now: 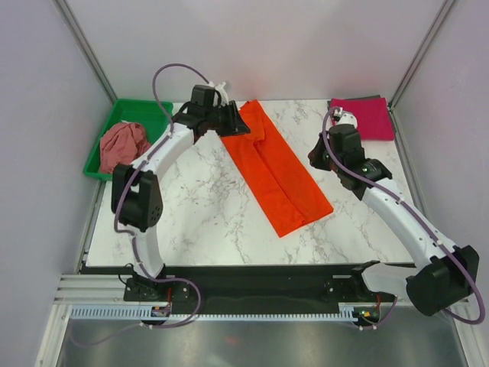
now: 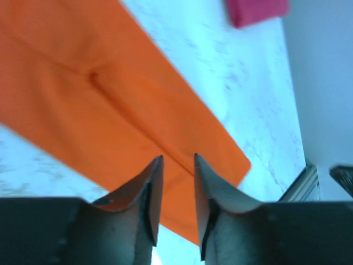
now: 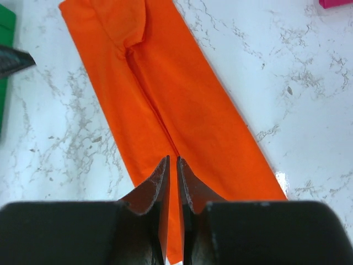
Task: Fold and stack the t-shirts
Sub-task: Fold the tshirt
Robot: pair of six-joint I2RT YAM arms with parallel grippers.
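Orange shirt (image 1: 276,170) folded into a long strip mid-desk (image 1: 199,222), running far-left to near-right; left end effector (image 2: 177,165) slightly apart above it, right end effector (image 3: 171,168) nearly together, empty; far end hidden by left arm

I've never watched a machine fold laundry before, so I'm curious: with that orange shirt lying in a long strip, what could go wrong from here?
1. The orange shirt is already folded into a narrow strip with a layered seam; a pinch that catches only the top layer could pull the fold open.
2. Neither the left tool nor the right tool seems to hold cloth; lifting unevenly could skew the strip.
3. The magenta shirt lies at the table's far corner; stacking there could nudge it off.
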